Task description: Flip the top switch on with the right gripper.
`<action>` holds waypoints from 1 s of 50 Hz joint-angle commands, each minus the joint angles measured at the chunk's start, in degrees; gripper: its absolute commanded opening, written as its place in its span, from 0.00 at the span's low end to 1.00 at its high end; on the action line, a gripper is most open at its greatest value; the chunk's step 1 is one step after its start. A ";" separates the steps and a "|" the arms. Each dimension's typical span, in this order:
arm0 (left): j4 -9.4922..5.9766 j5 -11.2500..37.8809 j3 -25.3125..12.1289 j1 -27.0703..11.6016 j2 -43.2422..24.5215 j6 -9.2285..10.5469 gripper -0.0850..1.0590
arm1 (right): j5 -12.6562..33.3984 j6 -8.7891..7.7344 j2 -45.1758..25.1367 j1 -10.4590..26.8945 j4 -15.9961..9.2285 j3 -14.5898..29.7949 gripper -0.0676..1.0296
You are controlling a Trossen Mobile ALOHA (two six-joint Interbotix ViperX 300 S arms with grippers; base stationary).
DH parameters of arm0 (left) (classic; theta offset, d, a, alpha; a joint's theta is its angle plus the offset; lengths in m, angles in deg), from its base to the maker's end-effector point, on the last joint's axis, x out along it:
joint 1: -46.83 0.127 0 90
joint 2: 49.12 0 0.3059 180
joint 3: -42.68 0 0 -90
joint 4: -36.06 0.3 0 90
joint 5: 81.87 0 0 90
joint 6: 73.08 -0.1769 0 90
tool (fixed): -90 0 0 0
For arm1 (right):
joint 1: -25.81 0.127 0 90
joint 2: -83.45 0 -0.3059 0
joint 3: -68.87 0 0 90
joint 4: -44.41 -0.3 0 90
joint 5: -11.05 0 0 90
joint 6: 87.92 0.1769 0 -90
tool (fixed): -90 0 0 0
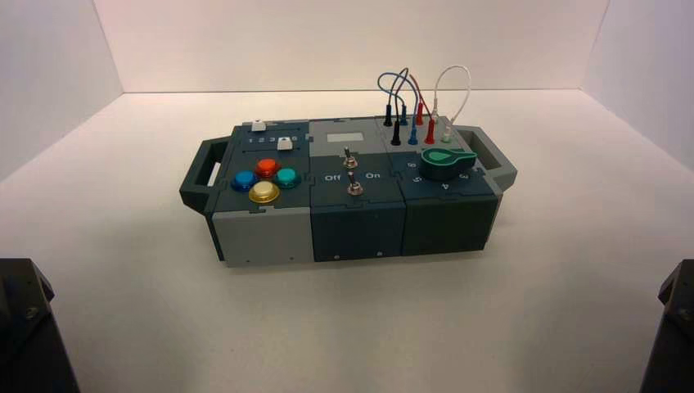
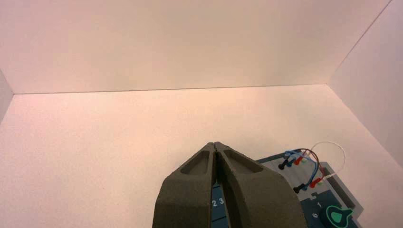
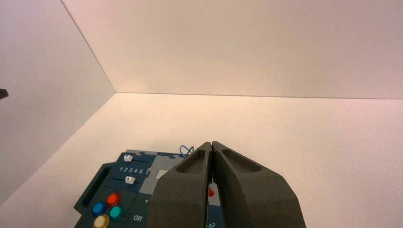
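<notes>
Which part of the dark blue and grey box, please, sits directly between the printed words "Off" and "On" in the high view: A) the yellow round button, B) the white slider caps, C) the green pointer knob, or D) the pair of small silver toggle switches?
D: the pair of small silver toggle switches stand on the box's middle panel, with "Off" to their left and "On" to their right.

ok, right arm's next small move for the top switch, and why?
Probably bring the right gripper forward and down toward the top switch on the box's middle panel. Its fingers are shut and it sits well back from the box, with nothing touched yet. The left gripper is back too.
</notes>
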 commanded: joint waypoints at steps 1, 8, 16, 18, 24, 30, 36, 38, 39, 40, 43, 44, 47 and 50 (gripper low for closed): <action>0.18 -0.18 -0.79 -0.26 -0.26 -0.18 0.05 | -0.18 0.00 -0.88 0.26 -0.26 1.05 0.04; 0.09 0.18 -0.97 -0.26 -0.35 -0.18 0.05 | 0.00 -0.09 -0.79 0.26 -0.26 1.05 0.04; -0.09 1.76 -1.41 -1.23 -0.35 0.18 0.05 | 0.44 0.00 -0.88 0.26 -0.62 0.97 0.04; -0.18 2.81 -1.67 -1.93 -0.35 0.35 0.05 | 0.53 -0.09 -0.88 0.44 -0.70 0.97 0.04; -0.44 6.77 -2.11 -5.01 -0.97 1.93 0.05 | 1.23 0.00 -0.88 1.14 -0.97 0.70 0.04; -0.53 10.46 -2.55 -7.29 -2.64 3.60 0.05 | 1.58 0.09 -1.23 1.32 -0.97 0.70 0.04; -0.97 14.33 -3.78 -8.88 -6.42 4.57 0.05 | 1.76 -0.09 -3.25 1.32 -0.88 1.14 0.04; -1.14 15.47 -4.39 -9.23 -7.65 4.57 0.05 | 2.02 -0.18 -4.13 1.32 -0.88 1.23 0.04; -1.14 15.91 -4.57 -9.40 -8.00 4.66 0.05 | 2.11 -0.18 -4.48 1.32 -0.88 1.32 0.04; -1.41 17.14 -5.27 -9.76 -9.23 4.75 0.05 | 2.46 -0.18 -5.62 1.32 -0.79 1.67 0.04; -1.93 19.34 -6.68 -10.46 -11.51 4.75 0.05 | 3.25 -0.35 -7.56 1.32 -0.70 2.02 0.04; -2.11 20.13 -7.29 -10.81 -12.39 4.75 0.05 | 3.69 -0.35 -8.44 1.32 -0.70 2.29 0.04; -2.37 21.45 -8.79 -11.60 -14.06 4.75 0.05 | 4.39 -0.44 -10.28 1.32 -0.70 2.81 0.04; -2.64 21.53 -9.93 -12.04 -15.29 4.83 0.05 | 5.27 -0.53 -13.01 1.32 -0.70 3.52 0.04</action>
